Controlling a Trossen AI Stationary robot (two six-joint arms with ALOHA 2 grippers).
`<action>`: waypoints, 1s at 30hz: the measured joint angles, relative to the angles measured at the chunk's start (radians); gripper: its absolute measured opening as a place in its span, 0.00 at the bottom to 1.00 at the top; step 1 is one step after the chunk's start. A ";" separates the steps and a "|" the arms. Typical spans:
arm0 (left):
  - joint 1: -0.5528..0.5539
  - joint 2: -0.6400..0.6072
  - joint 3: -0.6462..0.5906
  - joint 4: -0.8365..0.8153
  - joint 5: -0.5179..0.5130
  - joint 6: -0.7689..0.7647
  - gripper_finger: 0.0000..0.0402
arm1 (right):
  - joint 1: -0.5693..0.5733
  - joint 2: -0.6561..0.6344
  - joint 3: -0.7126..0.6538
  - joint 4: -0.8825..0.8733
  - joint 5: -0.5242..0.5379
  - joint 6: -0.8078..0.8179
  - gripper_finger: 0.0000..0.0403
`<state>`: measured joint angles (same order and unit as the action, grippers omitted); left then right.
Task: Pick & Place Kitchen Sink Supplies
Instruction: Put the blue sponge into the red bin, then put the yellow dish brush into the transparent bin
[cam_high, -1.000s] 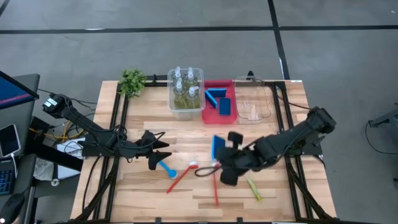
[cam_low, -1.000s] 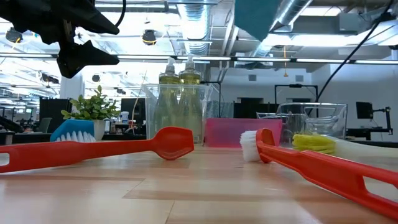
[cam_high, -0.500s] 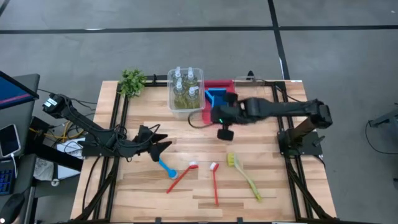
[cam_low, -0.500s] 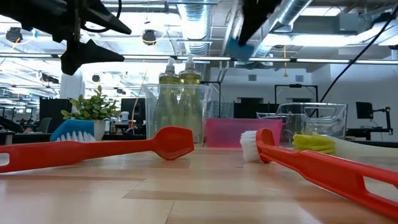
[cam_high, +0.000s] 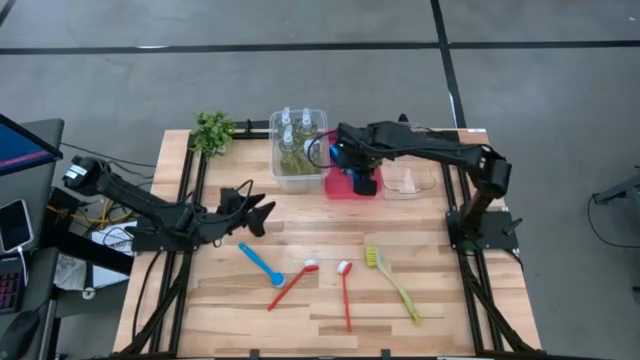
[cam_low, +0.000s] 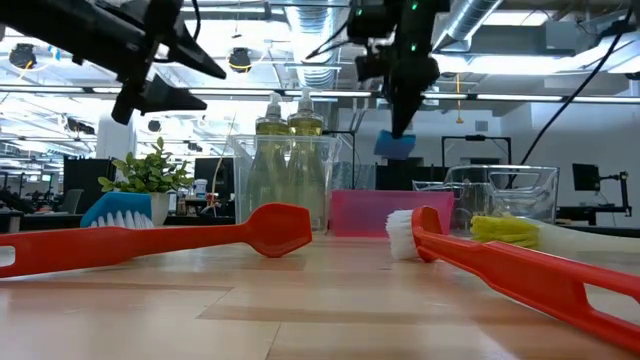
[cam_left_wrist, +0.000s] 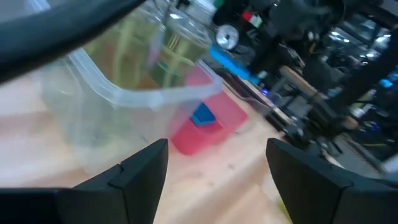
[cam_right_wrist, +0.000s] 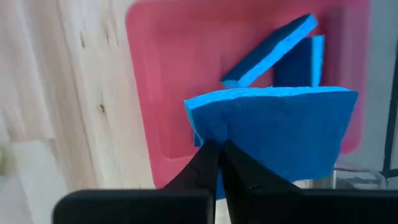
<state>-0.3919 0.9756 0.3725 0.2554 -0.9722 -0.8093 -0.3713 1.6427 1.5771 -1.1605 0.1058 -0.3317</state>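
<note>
My right gripper hangs over the red bin at the far middle, shut on a flat blue sponge, which also shows in the low view. Three more blue sponges lie in that bin. Bottles of yellow-green liquid stand in the clear bin beside it. Lying flat on the near table are a blue brush, two red brushes and a yellow-green brush. My left gripper is open, left of centre, holding nothing. My right gripper pinches the blue sponge between its two shut fingers, at the sponge's edge near one corner. The fingers slant down from above. The sponge hangs below the fingertips, lifted clear above the red bin.
A second clear bin stands right of the red one. A small green plant sits at the far left corner. Bare wood lies between the bins and the brushes. Black frame rails run along both table sides.
My right gripper has swung from the table's near middle toward the far edge, carrying the blue sponge, sinking a little and turning, and now hangs over the red bin. My left gripper has shifted toward the far edge and turned, uncovering the blue brush.
</note>
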 joint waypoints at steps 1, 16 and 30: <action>0.016 0.000 0.000 0.000 0.000 0.015 0.68 | -0.009 0.016 0.000 -0.002 -0.004 -0.009 0.02; 0.210 0.000 0.000 0.000 0.146 0.027 0.68 | -0.037 0.160 0.000 -0.081 -0.004 -0.065 0.37; 0.192 0.000 0.000 0.000 0.328 0.019 0.68 | 0.049 -0.134 0.000 -0.108 -0.004 0.413 0.36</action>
<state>-0.1998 0.9756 0.3725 0.2554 -0.6440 -0.7907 -0.3226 1.5092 1.5768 -1.2681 0.1017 0.0810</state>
